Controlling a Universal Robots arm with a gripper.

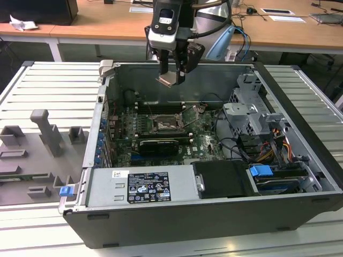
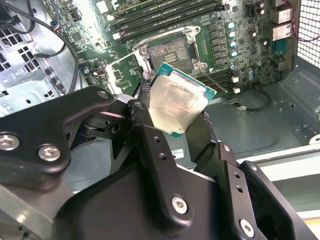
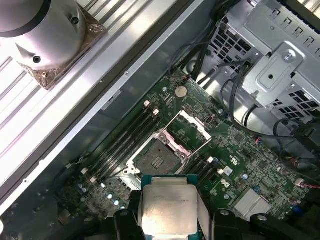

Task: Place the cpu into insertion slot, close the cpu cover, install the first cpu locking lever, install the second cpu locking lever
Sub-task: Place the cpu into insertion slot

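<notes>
My gripper (image 1: 171, 79) hangs over the open computer case, shut on the cpu (image 1: 167, 80), a flat square chip with a pale metal top. Both wrist views show the cpu (image 2: 177, 105) (image 3: 167, 205) pinched by its edges between the two black fingers (image 2: 145, 135), well above the green motherboard. The insertion slot (image 3: 157, 157) (image 2: 172, 52) (image 1: 163, 127) lies bare below, a dark square socket with a metal rim. The cpu cover (image 3: 187, 131) is swung open beside the slot. In the first wrist view the cpu sits a little to one side of the slot.
Long memory slots (image 3: 125, 145) flank the socket. A black expansion card (image 1: 158, 145) lies in front of it. A metal drive cage (image 1: 246, 107) with cables stands at the exterior view's right, and the power supply (image 1: 142, 187) is at the case front. A grey fixture (image 1: 43, 139) sits outside on the left.
</notes>
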